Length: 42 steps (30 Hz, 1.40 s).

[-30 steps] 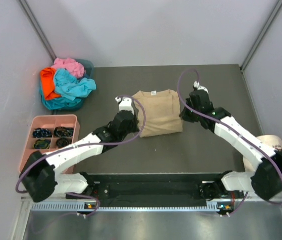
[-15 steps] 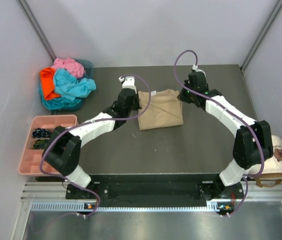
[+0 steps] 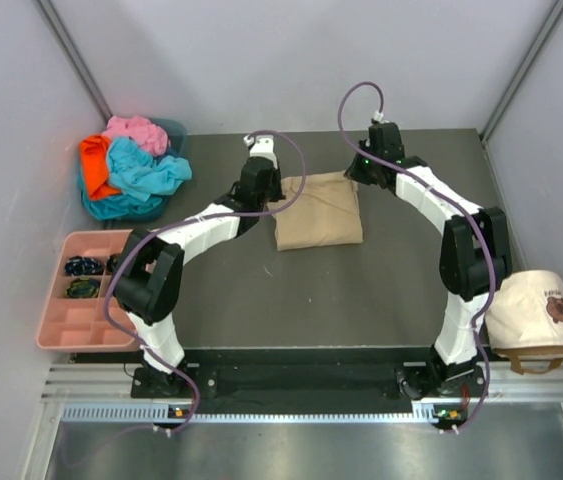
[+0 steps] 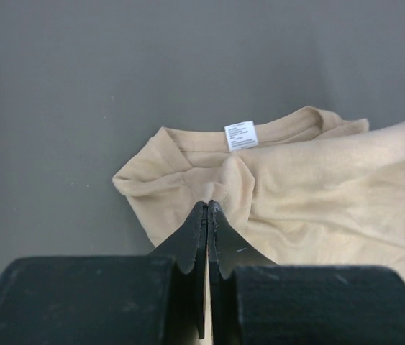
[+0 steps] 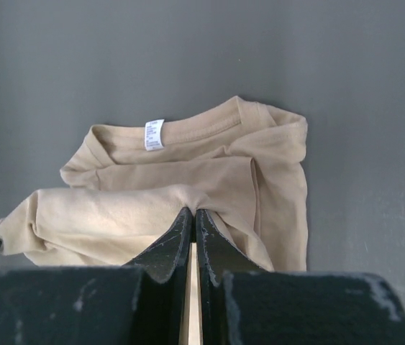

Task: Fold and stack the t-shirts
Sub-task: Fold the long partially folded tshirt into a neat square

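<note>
fingers (image 4: 193, 241) of both arms have dragged the pinched tan t-shirt (image 3: 319, 212) back.

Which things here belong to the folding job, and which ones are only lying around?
Job: tan t-shirt, turquoise t-shirt, orange t-shirt, pink t-shirt.
Lying about: cream bag, pink tray, teal bin.
</note>
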Tool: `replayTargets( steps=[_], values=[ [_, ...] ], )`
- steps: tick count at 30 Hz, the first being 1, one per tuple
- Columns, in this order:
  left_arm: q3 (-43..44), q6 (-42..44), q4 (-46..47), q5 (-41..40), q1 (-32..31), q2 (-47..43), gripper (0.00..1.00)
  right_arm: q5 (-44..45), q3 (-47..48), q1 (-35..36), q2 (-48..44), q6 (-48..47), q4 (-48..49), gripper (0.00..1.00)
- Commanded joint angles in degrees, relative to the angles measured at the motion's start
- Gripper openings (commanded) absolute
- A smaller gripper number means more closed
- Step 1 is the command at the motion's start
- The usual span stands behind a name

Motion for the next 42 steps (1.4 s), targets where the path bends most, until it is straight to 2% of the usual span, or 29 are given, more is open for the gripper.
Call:
replayTargets(
  steps=[1, 26, 30, 32, 33, 35, 36, 37, 39, 41, 42],
  values=[
    [2.6, 0.8, 2.2, 1.2, 1.3, 2.1, 0.00, -2.2, 4.3, -1.2, 3.0, -0.3, 3.1, 0.00],
    [9.6, 2.0, 1.4, 1.0, 4.3, 12.1, 0.00, -6.0, 14.1, -6.5, 15.8, 0.6, 3.7, 0.00],
    [9.6, 2.2, 1.4, 0.6, 4.7, 12.4, 0.00, -6.8, 15.4, -6.6, 17.3, 0.7, 3.4, 0.02],
    [9.6, 2.2, 1.4, 0.7, 5.1, 12.6, 0.00, -7.1, 15.9, -6.7, 17.7, 0.7, 3.4, 0.06],
    [9.8, 2.2, 1.4, 0.7, 5.2, 12.7, 0.00, -7.1, 16.1, -6.6, 17.9, 0.7, 3.5, 0.12],
    [10.1, 2.2, 1.3, 0.7, 5.6, 13.3, 0.00, -6.4, 16.3, -6.7, 18.0, 0.6, 3.5, 0.37],
    [10.6, 2.2, 1.3, 0.7, 5.7, 13.5, 0.00, -5.5, 16.2, -6.7, 17.6, 0.7, 3.4, 0.71],
    [10.9, 2.7, 0.9, 0.6, 5.8, 14.0, 0.00, -4.1, 16.0, -6.9, 17.2, 0.7, 4.0, 0.83],
    [12.5, 3.4, 0.1, -0.3, 6.0, 14.7, 0.09, -3.3, 15.3, -7.6, 15.6, 0.0, 4.5, 0.98],
    [13.7, 4.8, -1.1, -1.6, 6.3, 15.0, 0.20, -2.3, 14.5, -8.7, 14.4, 0.0, 5.1, 0.99],
    [14.4, 5.4, -1.3, -2.9, 6.3, 14.8, 0.42, -2.0, 13.8, -9.1, 12.7, 0.0, 5.7, 0.99]
  ],
)
